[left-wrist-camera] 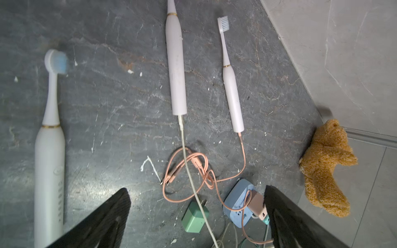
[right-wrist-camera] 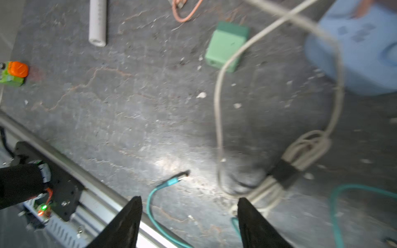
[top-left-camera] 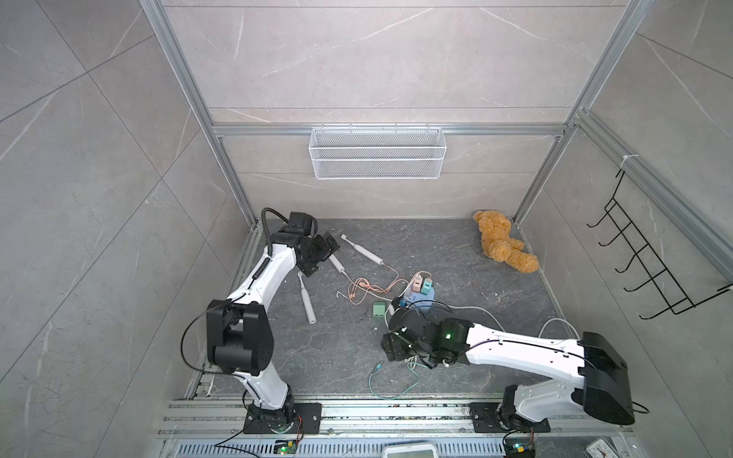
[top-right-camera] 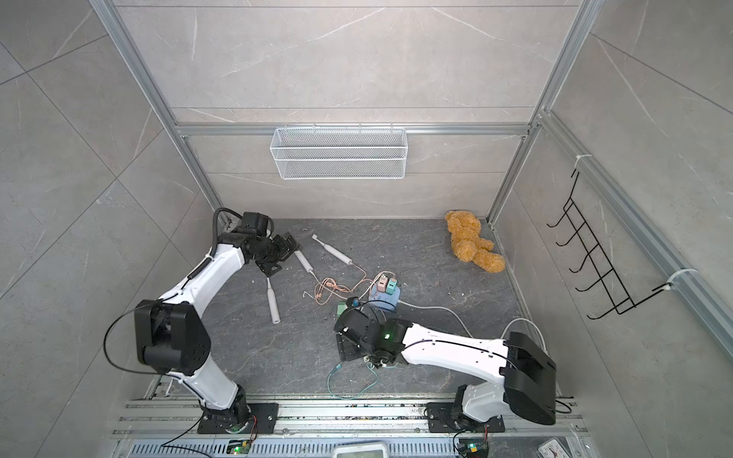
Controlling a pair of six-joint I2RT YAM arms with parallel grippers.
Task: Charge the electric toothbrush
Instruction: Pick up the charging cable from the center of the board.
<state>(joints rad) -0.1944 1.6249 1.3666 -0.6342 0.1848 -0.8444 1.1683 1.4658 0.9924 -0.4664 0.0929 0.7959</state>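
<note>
Three electric toothbrushes lie toward the back left corner of the dark stone worktop [top-left-camera: 317, 357]. The blue-bristled toothbrush [left-wrist-camera: 49, 154] nearest the left edge has no cable, the middle toothbrush [left-wrist-camera: 176, 64] has a white cable [left-wrist-camera: 182, 139] at its base, and the far toothbrush [left-wrist-camera: 231, 92] is on a pink cable [left-wrist-camera: 243, 150] leading to the blue power strip [left-wrist-camera: 235, 206]. The left gripper [left-wrist-camera: 197, 190] hangs above them, jaws wide apart and empty. The right gripper [right-wrist-camera: 189, 199], jaws apart and empty, hovers near the front edge over the teal cable [right-wrist-camera: 169, 182], with a loose green adapter [right-wrist-camera: 225, 47] near the strip.
</note>
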